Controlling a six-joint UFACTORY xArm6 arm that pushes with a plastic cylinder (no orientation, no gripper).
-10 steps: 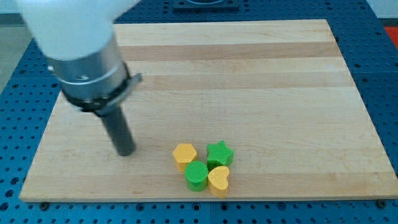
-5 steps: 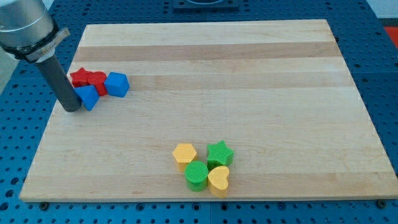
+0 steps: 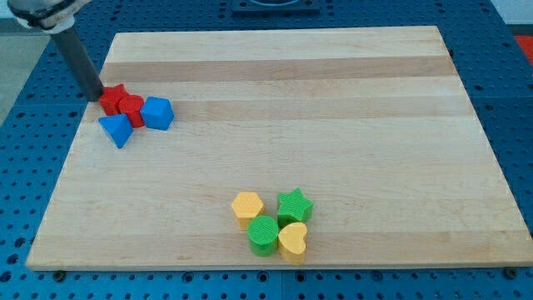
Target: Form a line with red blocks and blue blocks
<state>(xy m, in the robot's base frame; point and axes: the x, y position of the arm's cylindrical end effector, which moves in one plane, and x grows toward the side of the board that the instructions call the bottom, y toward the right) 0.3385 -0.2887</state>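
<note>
Fingers: none on this rig; the arm ends in a plain rod, so there is nothing to clench or release and nothing is grasped.
My tip (image 3: pixel 93 94): at the view's upper left, on the worktop's left edge, touching or just beside the left side of the red star.
Red star block (image 3: pixel 113 96): leftmost of the red pair, pressed against the second red block.
Second red block (image 3: pixel 130 109): shape unclear, probably rounded; sits just right of and below the star, touching the blue cube-like block.
Blue block, cube-like (image 3: pixel 157 112): right end of the group, touching the second red block.
Blue block, wedge-shaped (image 3: pixel 117 129): below the reds, just off the row, so the line is not yet clean.
Reading of placement: star, second red and cube run in a rough slanted row; the wedge is the odd one out. The tip's spot beside the star suits a push toward the view's right or bottom, I judge.
Other blocks: yellow hexagon (image 3: pixel 247 205), green star (image 3: pixel 294 205), green round block (image 3: pixel 263 234) and yellow heart (image 3: pixel 292 238) clustered at the bottom centre, well apart, no part in the task.
Worktop (image 3: pixel 333 100): pale wood, otherwise bare.
</note>
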